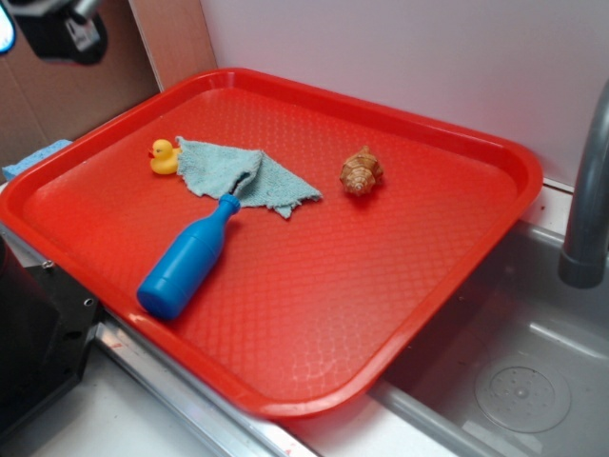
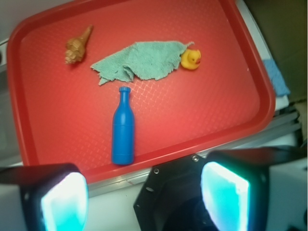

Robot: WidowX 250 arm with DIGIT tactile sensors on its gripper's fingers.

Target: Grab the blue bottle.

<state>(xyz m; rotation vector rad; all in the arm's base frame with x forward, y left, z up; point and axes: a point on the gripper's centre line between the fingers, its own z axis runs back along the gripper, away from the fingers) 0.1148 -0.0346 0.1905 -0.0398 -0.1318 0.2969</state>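
The gripper [image 2: 144, 197] hangs above the near edge of the red tray [image 2: 250, 101], fingers spread wide and holding nothing. The blue bottle [image 2: 123, 130] lies flat on the tray, its neck pointing to the teal cloth [image 2: 144, 60], beside a yellow duck [image 2: 191, 58].

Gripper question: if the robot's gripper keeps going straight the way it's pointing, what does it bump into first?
Probably the near rim of the red tray, with the blue bottle lying just beyond. The open gripper hangs short of the tray, though depth is hard to judge.
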